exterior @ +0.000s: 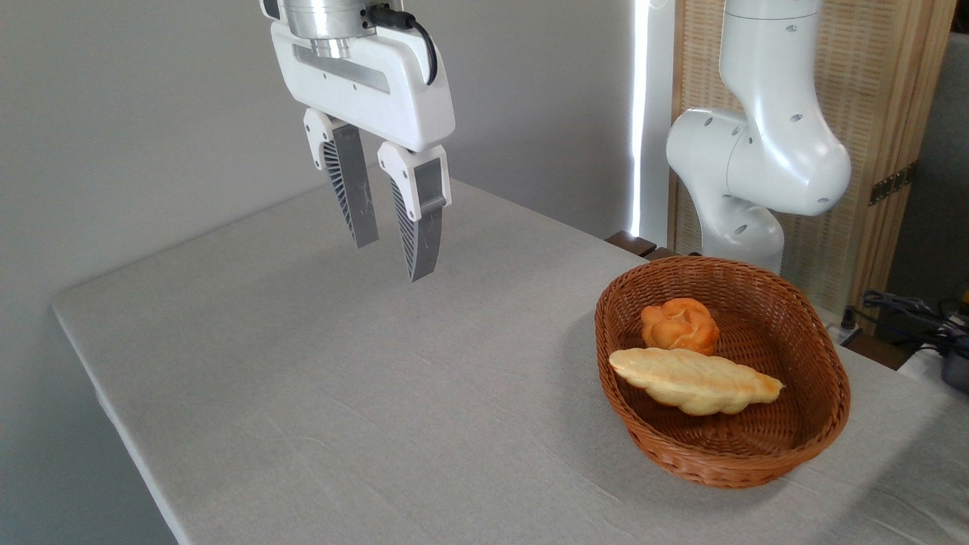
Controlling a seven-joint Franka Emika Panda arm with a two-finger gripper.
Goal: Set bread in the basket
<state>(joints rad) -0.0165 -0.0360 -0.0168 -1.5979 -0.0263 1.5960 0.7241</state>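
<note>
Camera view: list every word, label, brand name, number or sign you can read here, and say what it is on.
None: no readable text shows anywhere in this view.
The gripper and the white arm carry no visible logo or label.
The basket, the bread and the round bun in it have no tags.
The table is plain cloth.
The cables and gear at the right edge are too small to show any marking.

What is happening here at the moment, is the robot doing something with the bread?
Right now nothing is being held. The gripper hangs empty above the grey table, its fingers wide apart, well left of the basket. The long braided bread already lies inside the basket, next to a small round orange bun. So the job looks done.
</note>
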